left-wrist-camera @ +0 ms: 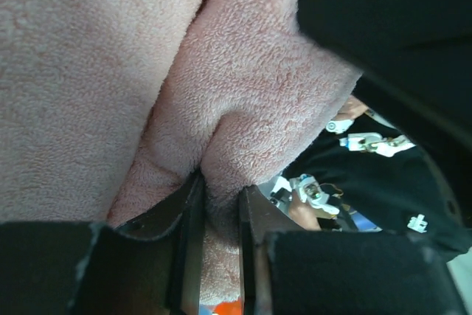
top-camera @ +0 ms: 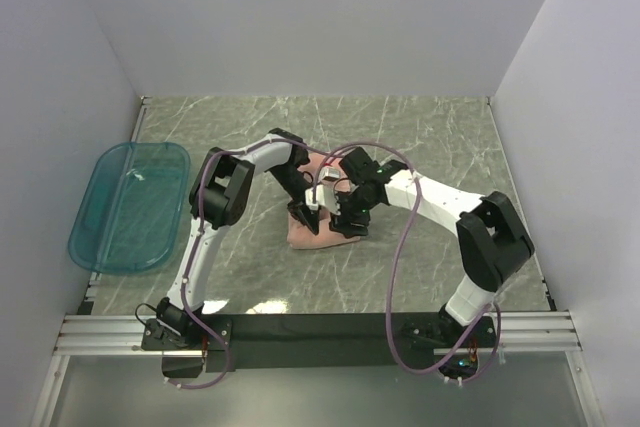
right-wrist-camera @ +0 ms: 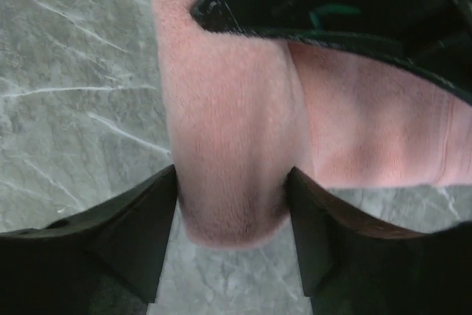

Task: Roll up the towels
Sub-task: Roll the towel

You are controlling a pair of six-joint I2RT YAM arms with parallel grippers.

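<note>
The salmon-pink towel point(top-camera: 315, 232) lies bunched in the middle of the marble table, partly hidden under both grippers. My left gripper point(top-camera: 308, 211) is shut on a pinched fold of the towel point(left-wrist-camera: 243, 123); its fingers point(left-wrist-camera: 186, 212) squeeze the cloth between them. My right gripper point(top-camera: 350, 219) is closing on a thick rolled part of the towel point(right-wrist-camera: 232, 167), with a finger point(right-wrist-camera: 147, 234) at each side, just above the table. The two grippers stand close together over the towel. The white label is not visible.
A teal translucent plastic tray point(top-camera: 130, 205) lies at the left edge of the table. White walls enclose the table at the back and sides. The arm bases sit on a metal rail point(top-camera: 320, 332) at the near edge.
</note>
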